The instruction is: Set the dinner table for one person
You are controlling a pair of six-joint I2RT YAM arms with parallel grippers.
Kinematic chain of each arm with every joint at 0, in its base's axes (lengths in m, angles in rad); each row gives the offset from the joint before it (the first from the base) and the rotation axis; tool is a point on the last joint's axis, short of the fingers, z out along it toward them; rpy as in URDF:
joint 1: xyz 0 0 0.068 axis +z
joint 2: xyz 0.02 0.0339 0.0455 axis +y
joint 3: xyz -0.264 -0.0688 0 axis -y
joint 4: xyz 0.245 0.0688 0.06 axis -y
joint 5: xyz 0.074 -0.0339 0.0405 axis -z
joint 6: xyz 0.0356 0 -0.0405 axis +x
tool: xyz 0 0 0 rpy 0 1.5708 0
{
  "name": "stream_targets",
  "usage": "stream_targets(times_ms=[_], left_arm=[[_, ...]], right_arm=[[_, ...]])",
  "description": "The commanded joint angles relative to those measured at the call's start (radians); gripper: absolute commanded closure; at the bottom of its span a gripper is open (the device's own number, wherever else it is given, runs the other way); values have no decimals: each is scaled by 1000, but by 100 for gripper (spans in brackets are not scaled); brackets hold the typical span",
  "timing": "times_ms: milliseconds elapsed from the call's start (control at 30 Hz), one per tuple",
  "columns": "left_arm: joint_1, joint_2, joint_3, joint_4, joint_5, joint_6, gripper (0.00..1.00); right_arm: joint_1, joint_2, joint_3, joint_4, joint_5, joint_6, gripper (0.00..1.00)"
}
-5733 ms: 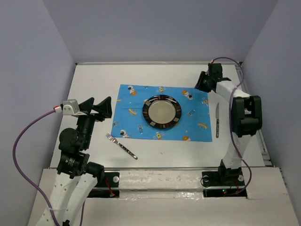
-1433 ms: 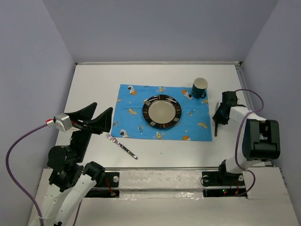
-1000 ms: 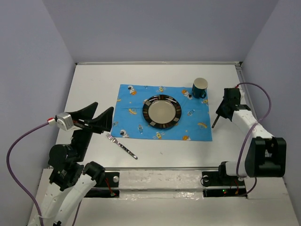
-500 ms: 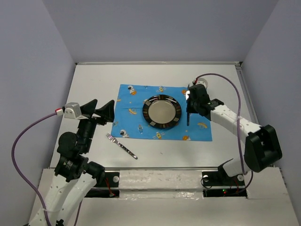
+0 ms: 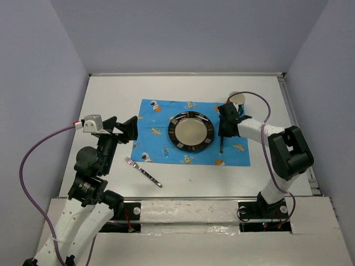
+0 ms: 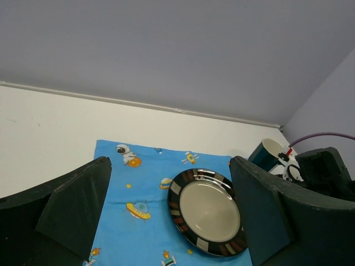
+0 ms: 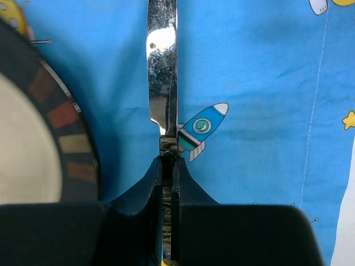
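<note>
The white dinner table point(image 5: 111, 100) carries a blue space-print mat point(image 5: 161, 138) with a dark-rimmed plate point(image 5: 191, 131) in its middle. My right gripper point(image 5: 222, 134) is shut on a silver knife point(image 5: 221, 147) over the mat, just right of the plate. In the right wrist view the fingers point(image 7: 152, 183) clamp the handle and the blade point(image 7: 162, 72) points away, parallel to the plate's rim point(image 7: 66, 144); I cannot tell whether it touches the mat. My left gripper point(image 5: 119, 128) is open and empty above the mat's left edge. A fork point(image 5: 143, 171) lies on the table below the mat's left corner.
A teal cup point(image 5: 236, 101) stands at the mat's far right corner, partly behind my right arm; it also shows in the left wrist view point(image 6: 266, 156). Grey walls enclose the table on three sides. A metal rail point(image 5: 194, 198) runs along the near edge.
My right gripper lifted the knife from the table right of the mat and carried it left to beside the plate. The left arm kept about the same height and stayed open.
</note>
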Motion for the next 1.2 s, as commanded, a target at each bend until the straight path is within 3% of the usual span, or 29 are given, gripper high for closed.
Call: stream_targets(times_ms=[0, 400, 467, 533, 700, 833, 933, 1000, 1167], left_arm=[[6, 18, 33, 36, -14, 23, 1], [22, 7, 28, 48, 26, 13, 1], [30, 10, 31, 49, 34, 13, 1], [35, 12, 33, 49, 46, 10, 1], [39, -1, 31, 51, 61, 5, 1], [48, -11, 33, 48, 55, 5, 1], [61, -27, 30, 48, 37, -1, 1], [65, -37, 25, 48, 17, 0, 1], [76, -25, 25, 51, 9, -4, 1]], right_arm=[[-21, 21, 26, 63, 20, 13, 100], [-21, 23, 23, 84, -3, -29, 85], [-21, 20, 23, 78, -3, -35, 65], [-21, 1, 23, 69, -13, -38, 54], [23, -115, 8, 57, -23, -53, 52], [178, -195, -14, 60, -12, -24, 52], [367, -181, -12, 116, -30, -14, 52], [511, -131, 14, 149, -53, -32, 52], [684, 39, 129, 160, -78, -82, 51]])
